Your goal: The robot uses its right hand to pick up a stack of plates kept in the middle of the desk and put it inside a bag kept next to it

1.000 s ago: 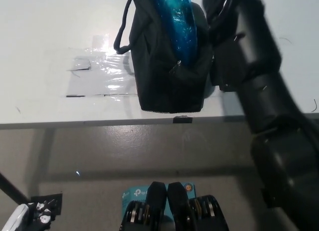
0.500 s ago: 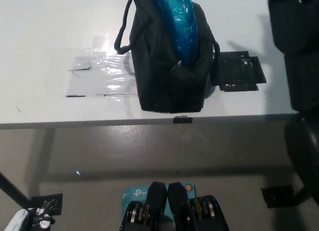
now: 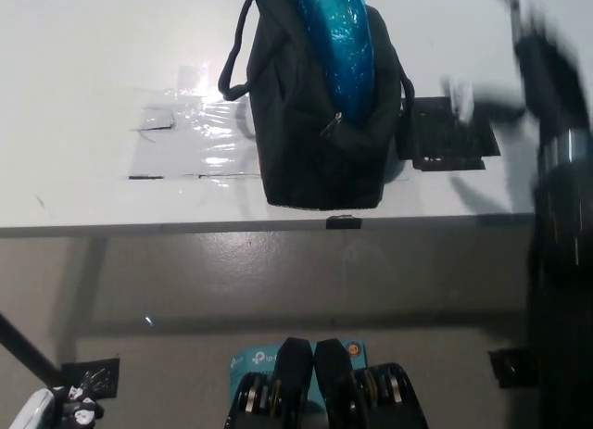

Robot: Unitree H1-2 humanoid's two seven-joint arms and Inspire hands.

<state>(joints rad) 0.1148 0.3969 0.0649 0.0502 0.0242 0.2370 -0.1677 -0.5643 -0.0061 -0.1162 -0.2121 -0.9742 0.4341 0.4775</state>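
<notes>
A black bag (image 3: 320,123) with loop handles stands near the table's front edge. The stack of plates (image 3: 341,44), wrapped in shiny blue film, sits upright inside its open top. My black right arm (image 3: 561,216) runs up the picture's right edge. Its hand (image 3: 542,63) is a blur at the upper right, clear of the bag and off to its right, and nothing can be made out in it. Only a sliver of my white left hand (image 3: 42,410) shows at the bottom left corner, below the table.
A flat black square pad (image 3: 447,132) lies on the white table (image 3: 83,58) just right of the bag. A patch of clear tape (image 3: 195,142) shines to the bag's left. The table's front edge (image 3: 185,227) crosses the picture, with grey floor below.
My right arm has swung away from the bag, from right beside it to the picture's right edge. The blue plates stay in the bag. The view has shifted slightly.
</notes>
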